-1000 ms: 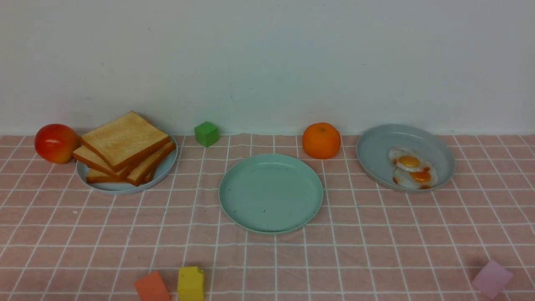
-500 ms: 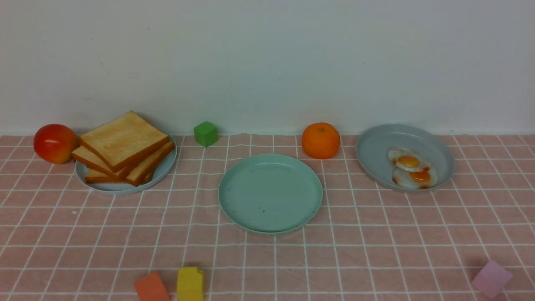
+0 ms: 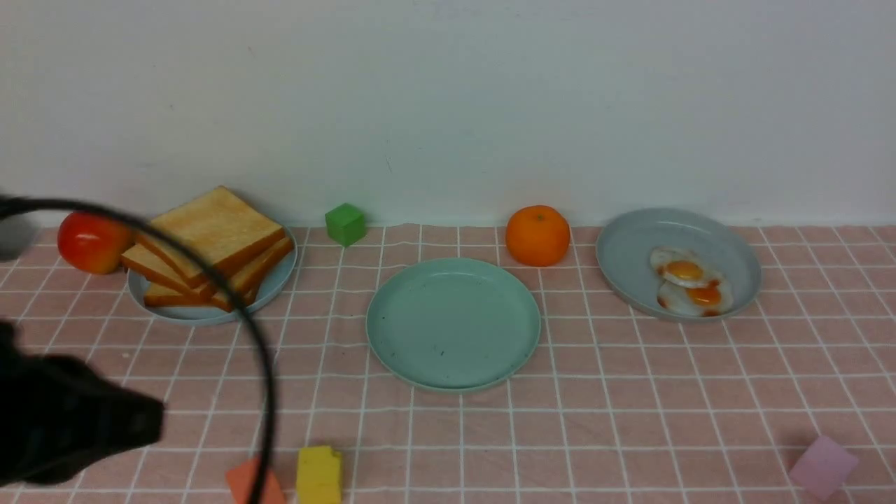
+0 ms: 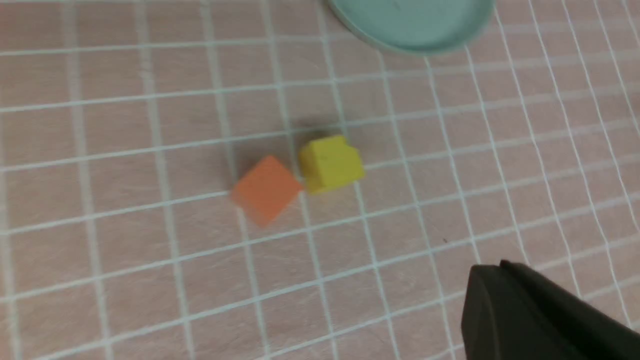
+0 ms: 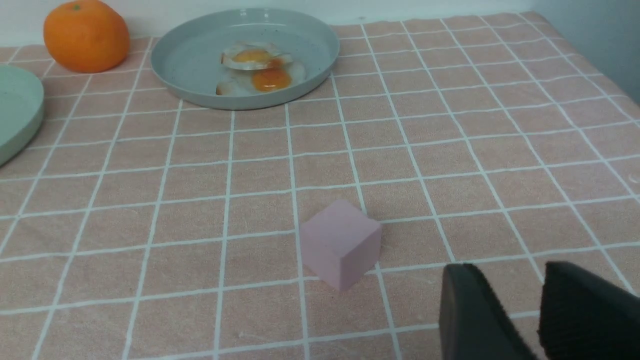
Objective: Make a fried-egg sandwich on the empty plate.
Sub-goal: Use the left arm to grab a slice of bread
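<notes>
Several golden toast slices (image 3: 210,231) lie stacked on a pale blue plate (image 3: 182,315) at the back left. The mint-green plate (image 3: 453,322) sits bare in the middle; its edge also shows in the left wrist view (image 4: 410,25) and the right wrist view (image 5: 15,105). Two fried eggs (image 3: 689,283) overlap on a grey-blue plate (image 3: 644,238) at the back right, also in the right wrist view (image 5: 257,70). My left gripper (image 4: 487,267) is shut and empty above the cloth, near two small blocks. My right gripper (image 5: 507,267) is open a little and empty, near a pink cube.
My dark left arm (image 3: 63,420) and its cable cross the front left. An apple (image 3: 87,241), a green cube (image 3: 345,224) and an orange (image 3: 537,235) stand along the back. An orange block (image 4: 265,187), a yellow block (image 4: 330,162) and the pink cube (image 5: 340,242) lie near the front.
My left arm and its cable have come into the front view at the lower left, partly covering the toast plate. The plates, food and blocks have not moved.
</notes>
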Tool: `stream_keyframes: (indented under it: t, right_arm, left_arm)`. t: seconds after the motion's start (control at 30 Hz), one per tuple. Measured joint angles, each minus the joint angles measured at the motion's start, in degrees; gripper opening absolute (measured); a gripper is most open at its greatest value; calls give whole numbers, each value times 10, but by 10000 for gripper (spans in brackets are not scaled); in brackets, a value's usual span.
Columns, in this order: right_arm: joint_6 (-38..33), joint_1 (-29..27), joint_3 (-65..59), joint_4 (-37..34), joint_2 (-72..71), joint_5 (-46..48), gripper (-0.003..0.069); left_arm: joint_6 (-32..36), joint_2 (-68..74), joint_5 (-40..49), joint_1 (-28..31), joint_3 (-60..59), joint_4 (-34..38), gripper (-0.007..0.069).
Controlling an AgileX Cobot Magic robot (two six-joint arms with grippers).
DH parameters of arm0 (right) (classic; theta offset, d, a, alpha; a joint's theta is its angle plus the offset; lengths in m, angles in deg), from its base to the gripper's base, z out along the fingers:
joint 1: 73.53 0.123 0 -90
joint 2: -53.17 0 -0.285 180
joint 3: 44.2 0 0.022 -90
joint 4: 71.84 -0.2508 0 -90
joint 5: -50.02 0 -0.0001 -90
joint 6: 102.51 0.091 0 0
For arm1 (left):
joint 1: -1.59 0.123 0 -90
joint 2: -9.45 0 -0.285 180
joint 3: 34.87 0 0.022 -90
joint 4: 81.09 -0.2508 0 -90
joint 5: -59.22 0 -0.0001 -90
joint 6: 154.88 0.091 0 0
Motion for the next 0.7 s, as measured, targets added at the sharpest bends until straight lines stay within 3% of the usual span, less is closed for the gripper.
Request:
stream_keyframes:
  t: [0.27, 0.53, 0.63, 0.7]
  right_arm:
    - [1, 0, 0, -4, 0, -8, 241]
    - [123, 0, -4, -198, 0, -188, 241]
    - [147, 0, -4, -232, 0, -247, 241]
    - [156, 3, 8, -230, 0, -235, 241]
  left_arm:
    - [15, 74, -23, -63, 14, -8, -13]
    - [22, 72, 3, -68, 14, -28, -13]
    - [22, 76, -1, -68, 14, -40, -13]
    - [21, 84, -8, -68, 16, -53, -13]
